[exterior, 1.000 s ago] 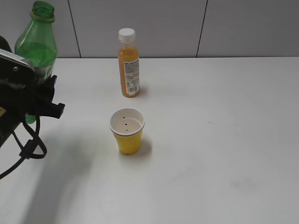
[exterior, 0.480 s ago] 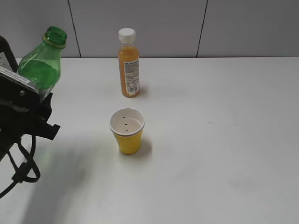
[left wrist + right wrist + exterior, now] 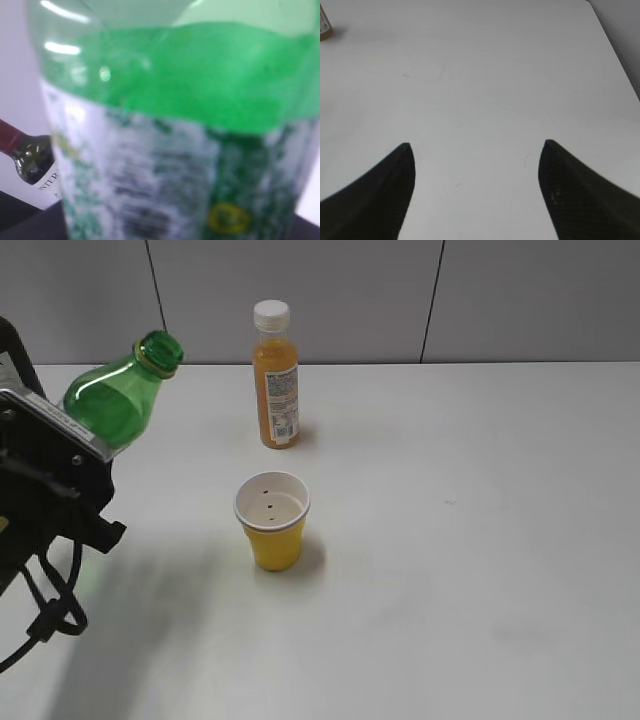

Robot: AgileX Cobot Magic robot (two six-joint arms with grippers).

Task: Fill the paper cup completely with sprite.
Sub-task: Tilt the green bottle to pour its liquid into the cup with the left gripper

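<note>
The yellow paper cup (image 3: 272, 523) stands upright in the middle of the white table, white inside with a few dark specks. My left gripper (image 3: 85, 455) is shut on the green sprite bottle (image 3: 118, 398) at the left, its open neck tilted to the right, left of the cup and above it. In the left wrist view the bottle (image 3: 175, 125) fills the frame, and my fingers are hidden behind it. My right gripper (image 3: 476, 150) is open and empty over bare table; it does not show in the exterior view.
An orange juice bottle (image 3: 275, 375) with a white cap stands behind the cup. A dark bottle (image 3: 27, 156) with a white label shows at the left of the left wrist view. The table's right edge (image 3: 615, 50) shows in the right wrist view.
My left gripper has tilted the sprite bottle from upright toward the right, and its open neck has moved right and down, nearer the cup. The cup has not moved.
</note>
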